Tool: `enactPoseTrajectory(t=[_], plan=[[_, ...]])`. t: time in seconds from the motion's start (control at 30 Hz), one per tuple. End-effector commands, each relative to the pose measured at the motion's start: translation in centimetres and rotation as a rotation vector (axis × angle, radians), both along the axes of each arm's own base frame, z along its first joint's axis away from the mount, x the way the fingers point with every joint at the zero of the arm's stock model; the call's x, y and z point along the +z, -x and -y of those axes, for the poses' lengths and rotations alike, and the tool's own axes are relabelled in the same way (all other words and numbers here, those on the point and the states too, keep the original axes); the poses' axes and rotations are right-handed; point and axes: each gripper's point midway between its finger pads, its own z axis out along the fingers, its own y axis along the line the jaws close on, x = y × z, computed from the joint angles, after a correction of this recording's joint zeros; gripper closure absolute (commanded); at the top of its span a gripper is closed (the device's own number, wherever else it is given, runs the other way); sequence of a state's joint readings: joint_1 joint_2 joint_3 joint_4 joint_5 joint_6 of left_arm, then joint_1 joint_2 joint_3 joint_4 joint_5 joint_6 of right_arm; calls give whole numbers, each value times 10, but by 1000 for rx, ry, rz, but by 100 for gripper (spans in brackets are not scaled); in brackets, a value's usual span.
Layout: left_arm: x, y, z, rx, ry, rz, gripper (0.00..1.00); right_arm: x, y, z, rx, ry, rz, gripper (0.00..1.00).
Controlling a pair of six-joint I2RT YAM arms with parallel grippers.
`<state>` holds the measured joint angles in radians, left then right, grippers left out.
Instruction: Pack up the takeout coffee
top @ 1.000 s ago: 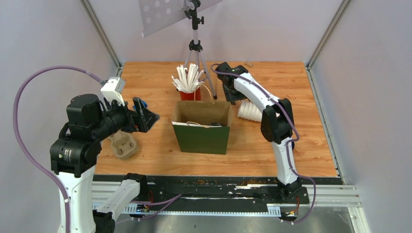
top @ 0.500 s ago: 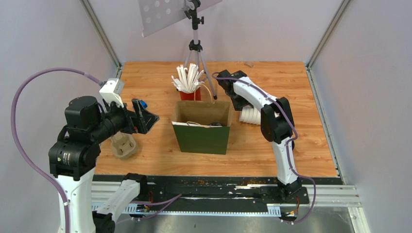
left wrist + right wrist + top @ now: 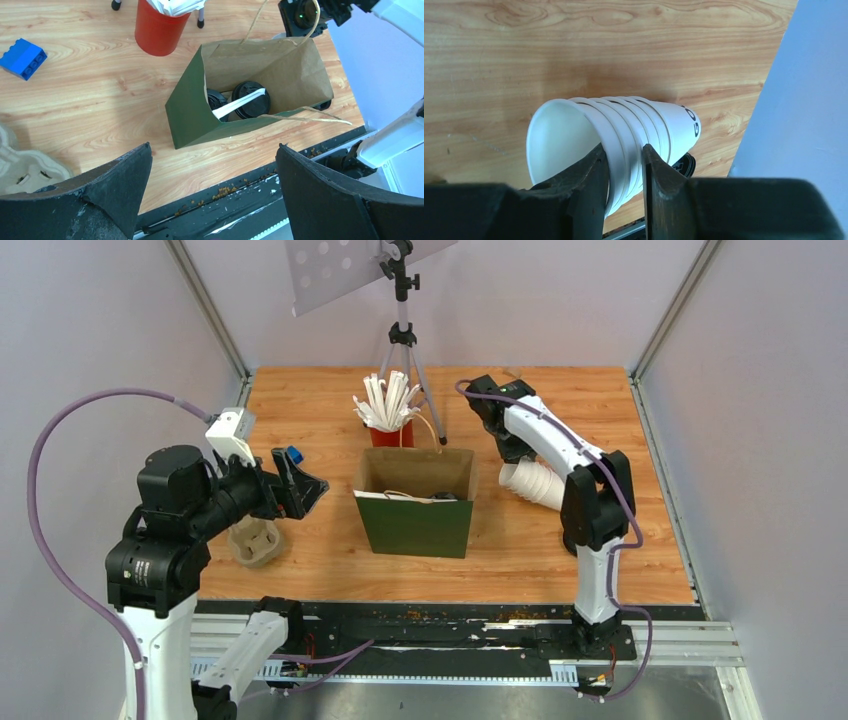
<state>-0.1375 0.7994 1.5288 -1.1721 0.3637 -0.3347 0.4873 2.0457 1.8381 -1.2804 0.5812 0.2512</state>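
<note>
Pale walls [image 3: 770, 440] ring the wooden surface [image 3: 600, 390], with the takeout coffee [image 3: 252, 100] sitting lidded in the green bag [image 3: 190, 112] at its centre. The right gripper [image 3: 624, 150] pinches the stacked white cups [image 3: 664, 125]; the left gripper [image 3: 212, 150] gapes wide, empty.

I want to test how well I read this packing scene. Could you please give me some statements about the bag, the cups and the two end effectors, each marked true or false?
1. The paper bag is empty. False: two black lids and a white straw show inside it.
2. The stack of white cups lies on its side. True.
3. The left end effector holds the blue block. False: it is open and empty, and the block lies on the table.
4. The right end effector has its fingers on either side of the stack's rims. True.
5. The red cup stands beyond the bag. True.
</note>
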Motion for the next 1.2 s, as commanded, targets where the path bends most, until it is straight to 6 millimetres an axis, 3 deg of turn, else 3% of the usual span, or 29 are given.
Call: enactPoseTrajectory(t=[0.0,0.23,0.37,0.53,0.73,0.97,1.17], plan=[[9,-8,2,9,25,51,0,36,5,-5,16,-133,82,100],[11,-15,5,15,53,58,0,82,-4,-22,68,-398,238,100],[12,-15,5,15,56,61,0,75,1,-20,48,-557,288,100],[11,-14,5,15,55,56,0,75,16,-10,66,-615,366,100],[8,-15,6,9,61,44,0,78,24,-19,145,-685,386,97],[6,-14,5,19,59,43,0,93,32,-14,169,-678,433,79],[7,-16,4,27,64,48,0,104,35,-14,187,-677,428,74]])
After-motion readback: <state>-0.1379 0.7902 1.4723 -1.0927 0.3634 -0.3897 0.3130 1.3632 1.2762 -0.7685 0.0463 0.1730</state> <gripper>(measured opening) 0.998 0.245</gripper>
